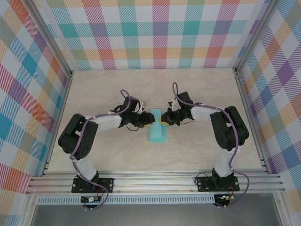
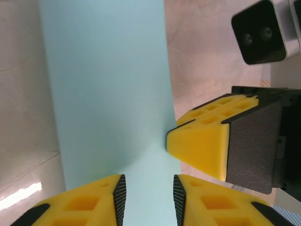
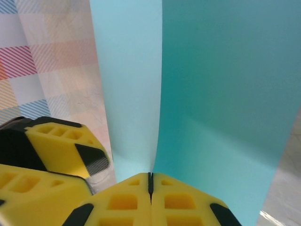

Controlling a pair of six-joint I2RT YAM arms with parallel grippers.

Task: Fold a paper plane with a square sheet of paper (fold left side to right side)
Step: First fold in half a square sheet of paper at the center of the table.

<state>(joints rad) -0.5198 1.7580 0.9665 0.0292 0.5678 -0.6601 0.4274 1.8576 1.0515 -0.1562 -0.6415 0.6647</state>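
From the near rail the two arms lean inward and meet at mid-table. The left gripper (image 2: 148, 193) has its yellow fingers parted, and the square sheet of paper (image 1: 156, 134) shows in the gap between them, not pinched. The right gripper (image 3: 151, 183) is clenched tight on the sheet's edge, where a paler and a darker turquoise face meet along a line. The paper is a narrow strip on the marbled table (image 1: 202, 89), with the checked walls (image 1: 160, 33) beyond.

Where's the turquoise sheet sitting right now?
In the top view the square sheet of paper, folded narrow, lies mid-way across the table, between the left gripper at its left edge and the right gripper, shut on its right edge.
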